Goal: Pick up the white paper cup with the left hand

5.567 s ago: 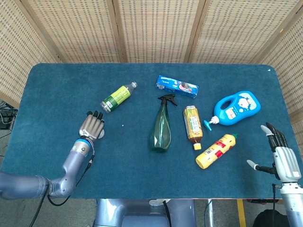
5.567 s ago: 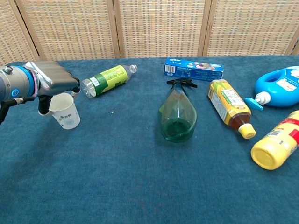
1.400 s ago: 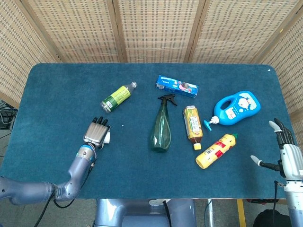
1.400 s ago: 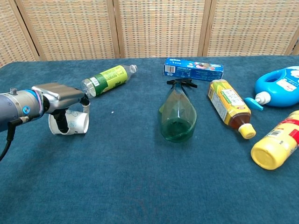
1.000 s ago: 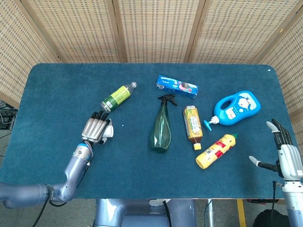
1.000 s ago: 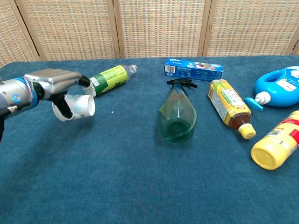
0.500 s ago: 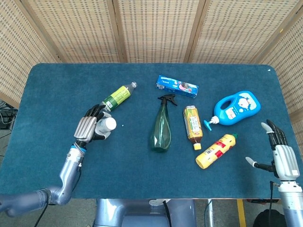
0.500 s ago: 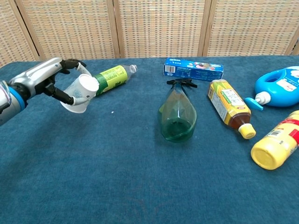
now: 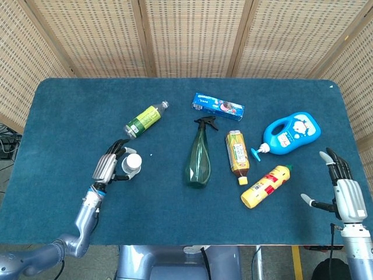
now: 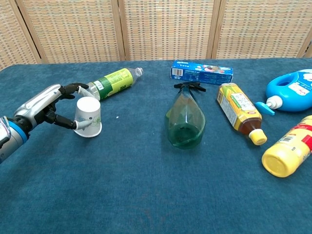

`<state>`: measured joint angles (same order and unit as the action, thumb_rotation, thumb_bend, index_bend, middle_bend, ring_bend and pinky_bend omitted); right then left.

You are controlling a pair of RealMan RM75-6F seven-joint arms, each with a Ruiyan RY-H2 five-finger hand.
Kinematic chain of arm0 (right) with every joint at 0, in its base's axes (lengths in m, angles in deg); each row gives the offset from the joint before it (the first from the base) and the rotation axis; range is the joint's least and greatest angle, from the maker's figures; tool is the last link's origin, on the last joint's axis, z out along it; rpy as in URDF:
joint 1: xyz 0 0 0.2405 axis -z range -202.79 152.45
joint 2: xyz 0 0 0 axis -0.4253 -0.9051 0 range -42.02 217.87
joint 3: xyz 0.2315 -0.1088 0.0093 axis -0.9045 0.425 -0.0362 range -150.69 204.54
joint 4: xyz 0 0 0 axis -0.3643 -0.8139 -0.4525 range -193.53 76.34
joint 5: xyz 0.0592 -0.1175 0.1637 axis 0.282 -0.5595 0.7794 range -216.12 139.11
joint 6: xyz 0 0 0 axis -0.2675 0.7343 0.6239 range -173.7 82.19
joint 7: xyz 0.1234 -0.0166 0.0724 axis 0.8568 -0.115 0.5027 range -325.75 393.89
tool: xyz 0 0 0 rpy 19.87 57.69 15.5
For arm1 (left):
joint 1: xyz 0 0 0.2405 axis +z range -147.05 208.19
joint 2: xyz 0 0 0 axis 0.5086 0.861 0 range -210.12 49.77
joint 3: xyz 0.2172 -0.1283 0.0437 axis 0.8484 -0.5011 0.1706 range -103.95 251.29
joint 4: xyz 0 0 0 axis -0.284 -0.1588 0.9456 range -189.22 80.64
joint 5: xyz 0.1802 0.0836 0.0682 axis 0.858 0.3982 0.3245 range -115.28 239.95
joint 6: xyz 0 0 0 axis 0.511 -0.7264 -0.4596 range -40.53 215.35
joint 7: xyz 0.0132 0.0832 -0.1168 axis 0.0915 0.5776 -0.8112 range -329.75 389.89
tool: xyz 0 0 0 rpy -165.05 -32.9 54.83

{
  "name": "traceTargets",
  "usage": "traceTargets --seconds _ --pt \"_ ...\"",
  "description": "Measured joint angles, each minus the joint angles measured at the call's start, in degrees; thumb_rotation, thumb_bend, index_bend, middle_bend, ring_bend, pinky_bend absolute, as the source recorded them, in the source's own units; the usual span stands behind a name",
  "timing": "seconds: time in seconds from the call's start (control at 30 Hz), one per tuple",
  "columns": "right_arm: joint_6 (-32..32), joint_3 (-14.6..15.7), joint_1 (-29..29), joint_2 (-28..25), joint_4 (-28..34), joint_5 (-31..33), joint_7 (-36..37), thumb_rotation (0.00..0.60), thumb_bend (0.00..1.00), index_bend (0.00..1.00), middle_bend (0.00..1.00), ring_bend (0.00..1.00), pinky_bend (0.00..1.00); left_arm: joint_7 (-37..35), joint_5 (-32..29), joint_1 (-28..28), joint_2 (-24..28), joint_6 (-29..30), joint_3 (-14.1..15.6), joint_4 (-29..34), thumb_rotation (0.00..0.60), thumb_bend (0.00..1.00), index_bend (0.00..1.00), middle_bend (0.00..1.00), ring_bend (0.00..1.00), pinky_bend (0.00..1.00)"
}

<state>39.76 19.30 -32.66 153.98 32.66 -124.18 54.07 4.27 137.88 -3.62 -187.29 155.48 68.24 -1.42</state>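
Observation:
The white paper cup (image 10: 88,117) (image 9: 133,163) stands upside down, base up and rim toward the blue cloth, at the left of the table. My left hand (image 10: 46,106) (image 9: 111,165) holds it from the left, with fingers (image 10: 77,88) curled over its far side and the thumb against its near side. The rim rests on the cloth. My right hand (image 9: 345,197) shows only in the head view, over the table's right front corner, with fingers spread and nothing in it.
A green-label bottle (image 10: 109,83) lies just behind the cup. A green spray bottle (image 10: 185,119) lies mid-table, with a blue box (image 10: 202,71) behind it. A tea bottle (image 10: 240,111), a yellow bottle (image 10: 290,153) and a blue jug (image 10: 292,90) lie at the right.
The left hand tipped the upright cup over, lifted it lying sideways, then turned it base up and brought it down onto the cloth. The right hand shifted only slightly.

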Motion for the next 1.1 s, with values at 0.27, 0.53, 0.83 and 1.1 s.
traceTargets --seconds 0.27,0.53,0.83,1.1 --pt "0.1 0.0 0.0 0.0 -0.1 0.1 0.1 0.600 0.10 0.09 0.00 0.00 0.00 -1.1 2.6 0.7 1.6 -1.0 0.6 0.6 0.514 0.20 0.11 0.00 0.00 0.00" --pt "-0.4 0.0 -0.1 0.0 -0.5 0.3 -0.2 0.600 0.10 0.09 0.00 0.00 0.00 1.7 6.0 1.7 6.5 6.4 -0.6 6.1 0.514 0.22 0.11 0.00 0.00 0.00" --pt "-1.8 0.6 -0.5 0.1 -1.1 0.7 -4.9 0.600 0.10 0.09 0.00 0.00 0.00 21.6 5.7 5.1 20.1 8.8 0.3 23.7 0.517 0.24 0.09 0.00 0.00 0.00" --pt "-3.6 1.2 -0.9 0.5 -1.0 1.8 -11.1 0.600 0.10 0.06 0.00 0.00 0.00 46.0 1.8 13.0 32.4 13.4 4.0 39.4 0.534 0.24 0.08 0.00 0.00 0.00"
